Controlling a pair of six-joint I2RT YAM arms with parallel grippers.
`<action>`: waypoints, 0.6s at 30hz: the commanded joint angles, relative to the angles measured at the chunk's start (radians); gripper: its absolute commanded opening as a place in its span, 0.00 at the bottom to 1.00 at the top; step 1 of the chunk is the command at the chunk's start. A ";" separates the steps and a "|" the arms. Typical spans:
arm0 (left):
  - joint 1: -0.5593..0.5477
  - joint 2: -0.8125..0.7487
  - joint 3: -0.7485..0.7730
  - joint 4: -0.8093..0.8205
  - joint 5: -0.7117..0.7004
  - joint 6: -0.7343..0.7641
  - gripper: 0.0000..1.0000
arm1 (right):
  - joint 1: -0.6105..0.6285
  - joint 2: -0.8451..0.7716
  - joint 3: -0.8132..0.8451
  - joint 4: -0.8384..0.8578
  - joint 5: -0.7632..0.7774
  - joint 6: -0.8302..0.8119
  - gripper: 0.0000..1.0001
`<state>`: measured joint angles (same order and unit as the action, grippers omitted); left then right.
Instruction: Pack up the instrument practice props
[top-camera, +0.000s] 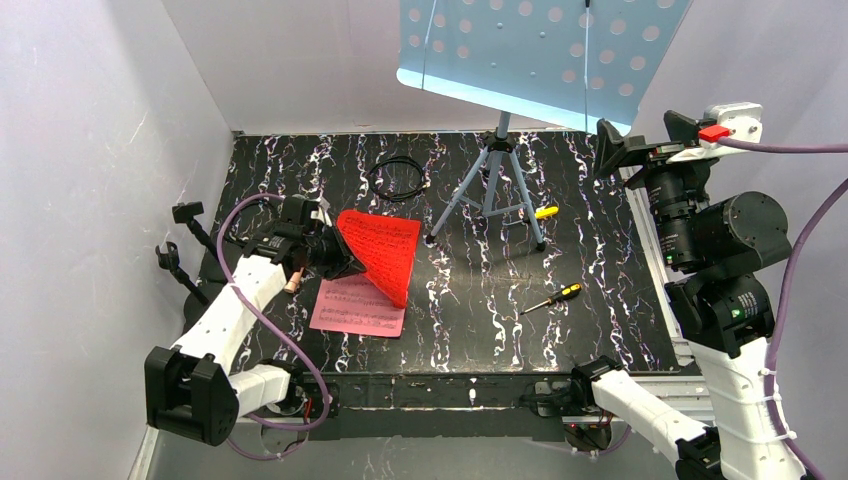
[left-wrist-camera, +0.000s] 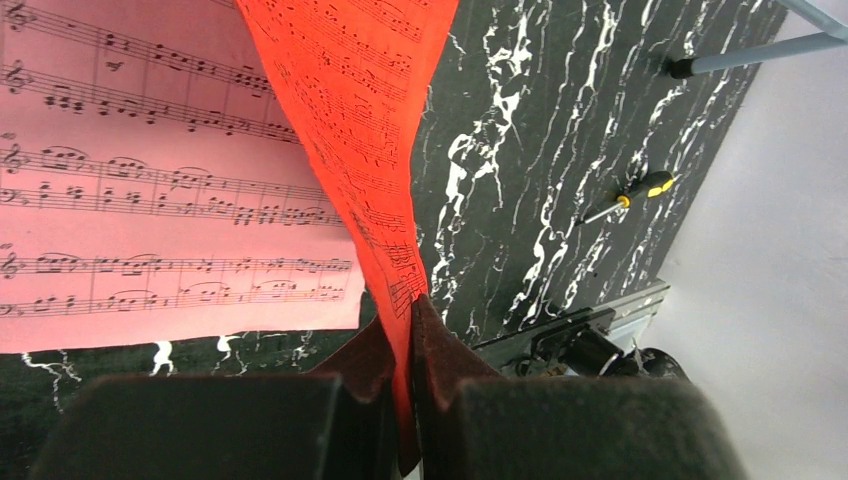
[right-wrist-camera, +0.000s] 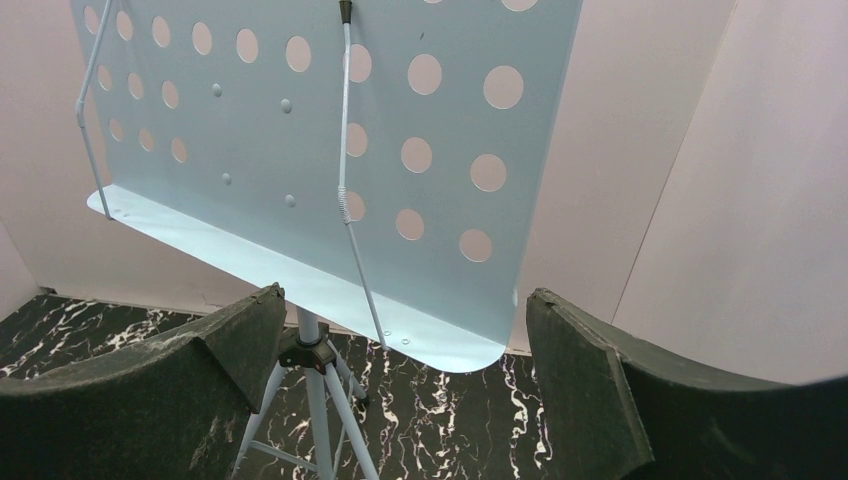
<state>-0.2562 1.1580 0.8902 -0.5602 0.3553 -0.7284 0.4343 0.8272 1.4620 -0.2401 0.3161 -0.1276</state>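
Holding the red page (top-camera: 385, 250) pinched by its edge in our closed left claw (left-wrist-camera: 410, 315), lifted over the pink page (top-camera: 355, 308) on the desk (top-camera: 600, 250), we should let it go now, laying it over that page.

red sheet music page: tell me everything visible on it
The red sheet-music page is thin paper printed with black staves and notes. The left hand is shut on one edge, holding it lifted and curled above the black marbled table, overlapping the flat pink page. Whether it touches that page is unclear.
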 joint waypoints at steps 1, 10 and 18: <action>0.008 -0.040 -0.018 -0.059 -0.028 0.045 0.00 | 0.008 -0.005 0.003 0.006 -0.003 0.008 0.99; 0.008 -0.052 -0.057 -0.076 -0.050 0.052 0.02 | 0.009 -0.012 -0.002 0.001 0.000 0.009 0.99; 0.009 -0.057 -0.088 -0.081 -0.083 0.051 0.10 | 0.008 -0.012 -0.004 -0.006 -0.002 0.009 0.99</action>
<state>-0.2535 1.1301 0.8261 -0.6128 0.2928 -0.6861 0.4389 0.8261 1.4616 -0.2626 0.3141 -0.1268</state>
